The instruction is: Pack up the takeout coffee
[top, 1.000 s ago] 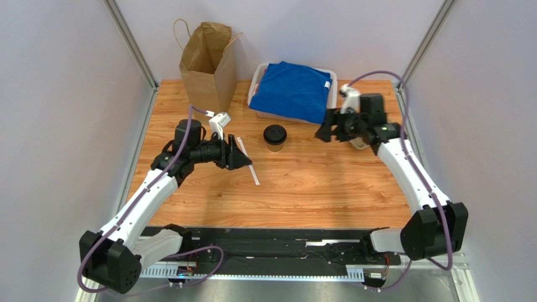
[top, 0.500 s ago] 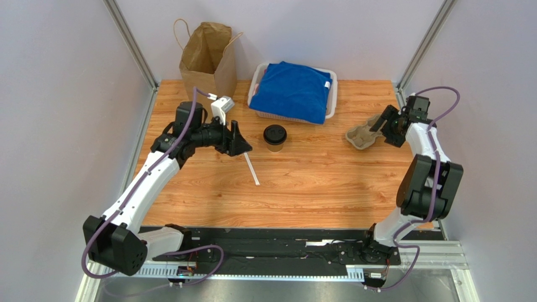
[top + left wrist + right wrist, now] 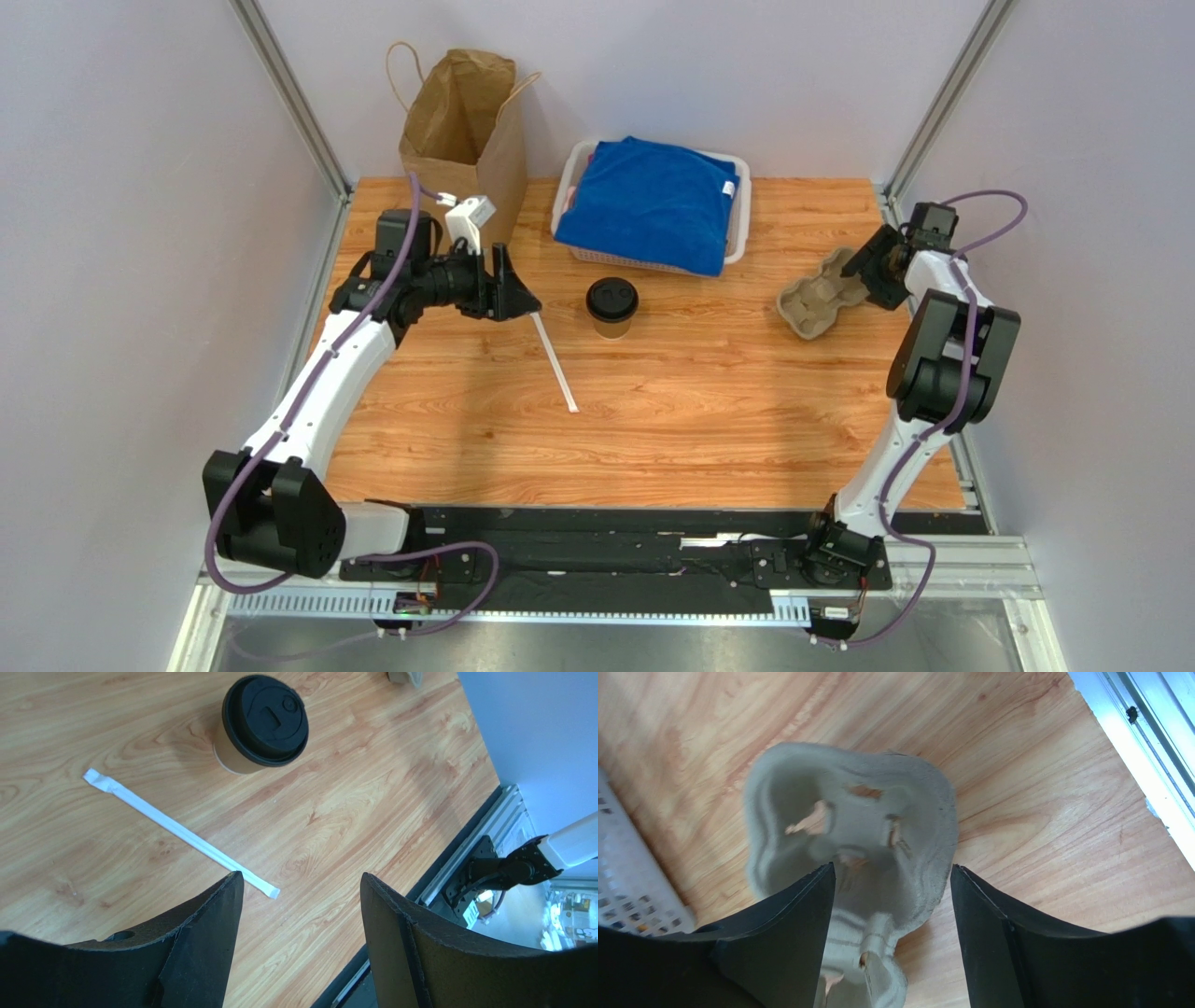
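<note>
The small, lidded kraft-brown paper cup (image 3: 612, 321) looks light and crushable; take its wall below the black lid (image 3: 265, 717). Left pincer (image 3: 302, 878) and right pincer (image 3: 892, 869) gape empty.

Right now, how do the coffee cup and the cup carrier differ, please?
The coffee cup is kraft brown with a black lid; the cup carrier is grey pulp. The cup stands upright mid-table, untouched; the carrier lies near the right edge, beneath the open right gripper. The cup is lidded shut; the carrier's wells are empty. Both rest on the wooden table.
</note>
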